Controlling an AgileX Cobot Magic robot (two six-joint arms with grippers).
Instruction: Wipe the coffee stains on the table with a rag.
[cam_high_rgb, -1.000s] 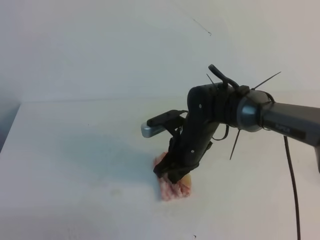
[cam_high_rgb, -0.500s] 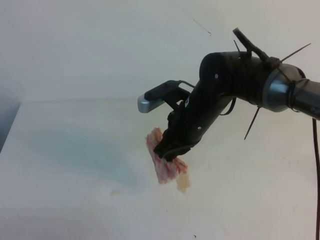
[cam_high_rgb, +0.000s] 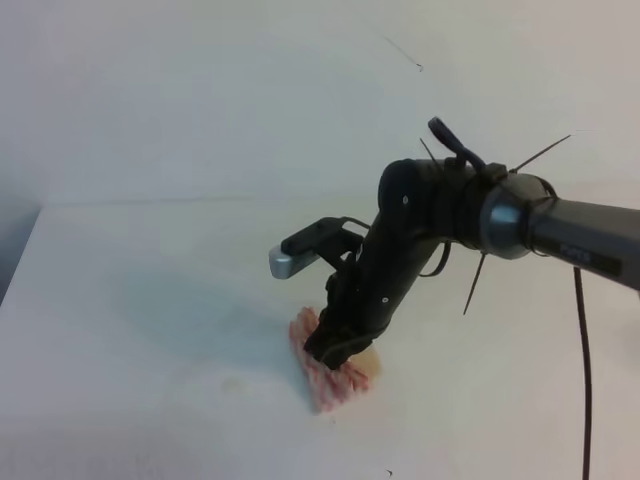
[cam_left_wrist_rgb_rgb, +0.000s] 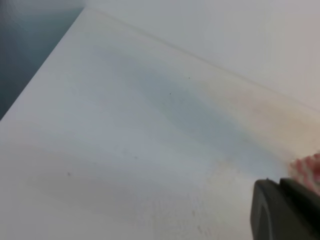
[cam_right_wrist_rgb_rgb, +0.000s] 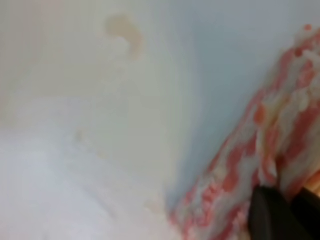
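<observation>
The right hand (cam_high_rgb: 335, 352), clamped shut on the rag (cam_high_rgb: 322, 375), presses it to the tabletop (cam_high_rgb: 150, 300) near the middle; the coffee stains (cam_high_rgb: 374, 368) peek out just right of it.

The white tabletop (cam_high_rgb: 130, 300) carried a pink-and-white rag (cam_high_rgb: 322, 372) lying on it near the middle. A tan coffee stain (cam_high_rgb: 374, 365) showed just beside the rag's right edge.

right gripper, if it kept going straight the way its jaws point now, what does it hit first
The right gripper points down and to the left, already shut on the rag. Going on, it would likely press the rag flat onto the table, beside the coffee stains. Whether any gap remains below the rag is unclear.
</observation>
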